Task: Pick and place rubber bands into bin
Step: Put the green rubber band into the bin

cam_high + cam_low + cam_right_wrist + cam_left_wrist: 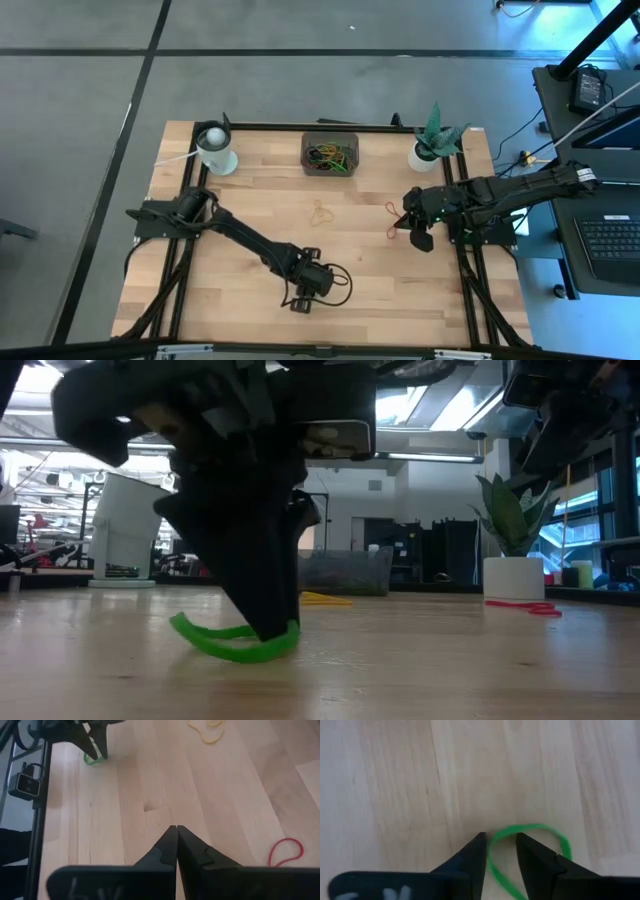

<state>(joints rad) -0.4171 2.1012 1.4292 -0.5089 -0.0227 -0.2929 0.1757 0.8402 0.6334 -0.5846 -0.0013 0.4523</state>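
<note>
A green rubber band (532,829) lies flat on the wooden table near its front edge. My left gripper (500,841) stands over it, open and pointing steeply down. One strand of the loop (495,865) runs between its fingers, and its tips are at table height (272,632). My right gripper (176,827) waits shut above the table's right side (421,238), with nothing in it. A yellow band (320,212) and a red band (392,220) lie mid-table. The bin (330,153), holding several bands, stands at the far edge. My left gripper comes at the green band from above, slanting down. One finger (475,857) is outside the loop, the other (535,860) over its inside, with the strand in the gap. The band lies on the table. I cannot tell whether the fingers touch it.
A white cup (216,150) stands at the far left and a white plant pot (428,152) at the far right, on either side of the bin. Black frame rails (462,250) run along the table's sides. Bare wood lies between the bands.
</note>
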